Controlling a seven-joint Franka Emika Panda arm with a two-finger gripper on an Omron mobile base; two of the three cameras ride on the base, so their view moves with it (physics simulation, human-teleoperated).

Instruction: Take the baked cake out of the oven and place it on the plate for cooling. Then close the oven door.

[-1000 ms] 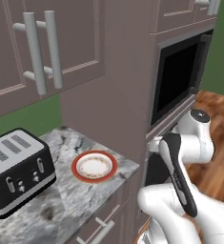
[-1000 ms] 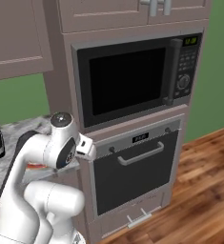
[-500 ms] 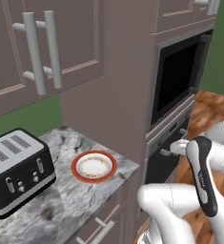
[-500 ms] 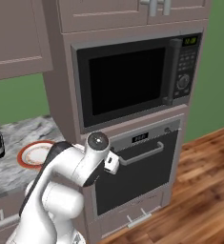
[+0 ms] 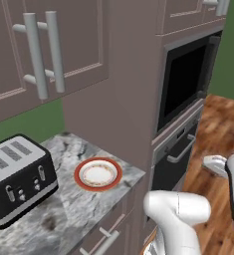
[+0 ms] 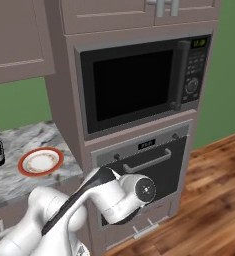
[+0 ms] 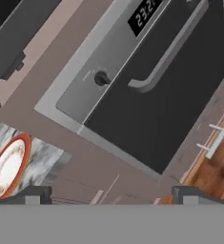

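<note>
Swinging out to the right, the arm now faces the oven door [image 7: 156, 105], which is shut. Its gripper [image 7: 111, 194] holds nothing, fingers apart. No cake seen yet; the plate [image 5: 97, 174] waits on the counter [image 5: 63, 214].

Dark glass oven door [image 7: 151, 114], silvery bar

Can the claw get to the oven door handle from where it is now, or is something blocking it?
Probably yes. In the hand view the claw looks open and faces the shut oven door, whose handle has nothing in front of it. The plate sits off to one side.
</note>
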